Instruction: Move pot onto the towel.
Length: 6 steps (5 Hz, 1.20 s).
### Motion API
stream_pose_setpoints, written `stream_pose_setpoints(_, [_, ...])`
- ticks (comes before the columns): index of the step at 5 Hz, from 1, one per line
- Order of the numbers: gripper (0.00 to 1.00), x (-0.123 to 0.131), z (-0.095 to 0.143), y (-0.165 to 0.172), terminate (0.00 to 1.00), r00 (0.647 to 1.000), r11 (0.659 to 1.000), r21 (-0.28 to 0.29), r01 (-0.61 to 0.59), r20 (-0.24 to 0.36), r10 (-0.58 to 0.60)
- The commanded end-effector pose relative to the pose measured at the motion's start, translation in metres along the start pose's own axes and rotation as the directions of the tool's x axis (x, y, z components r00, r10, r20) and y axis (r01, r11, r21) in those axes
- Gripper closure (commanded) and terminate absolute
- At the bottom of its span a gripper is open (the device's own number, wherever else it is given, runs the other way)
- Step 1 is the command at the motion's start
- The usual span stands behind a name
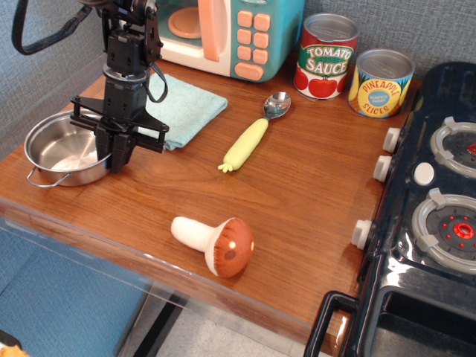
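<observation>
The shiny steel pot sits on the wooden table at the far left, with a wire loop handle toward the front. The light teal towel lies flat just right of and behind the pot, partly hidden by the arm. My black gripper points straight down at the pot's right edge. Its fingers are drawn together on the pot's right rim, one inside the wall and one outside. The pot's base rests on the table, left of the towel.
A toy microwave stands behind the towel. A yellow-handled spoon lies right of the towel. A toy mushroom lies near the front edge. Tomato sauce can, pineapple can and a black stove are at the right.
</observation>
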State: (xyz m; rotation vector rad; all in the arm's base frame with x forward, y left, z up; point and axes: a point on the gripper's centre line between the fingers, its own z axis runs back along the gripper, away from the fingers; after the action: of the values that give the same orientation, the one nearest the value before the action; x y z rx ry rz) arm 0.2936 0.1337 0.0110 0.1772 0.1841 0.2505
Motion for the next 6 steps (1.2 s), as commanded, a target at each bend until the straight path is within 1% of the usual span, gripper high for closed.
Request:
stream_pose_setpoints(1, [1.0,0.01,0.069,-0.002,0.0,0.988,0.998,-0.021,-0.055,0.147,0.057])
stream_pose_setpoints(2, [1.0,0.037,0.079,-0.032,0.0,0.983,0.999,-0.047,0.01,0.184,-0.001])
stream_pose_setpoints(3, [1.0,0.055,0.082,-0.048,0.0,0.981,0.998,-0.053,0.021,0.192,-0.01])
stream_pose_setpoints(4, [1.0,0.074,0.083,-0.057,0.0,0.982,0.998,-0.064,0.023,0.19,-0.01])
stream_pose_setpoints(5, [1.0,0.087,0.077,-0.057,0.0,0.984,0.998,-0.058,0.015,0.176,-0.004])
stream_pose_setpoints(6, [1.0,0.094,0.069,-0.047,0.0,0.988,0.998,-0.059,0.0,0.156,0.009])
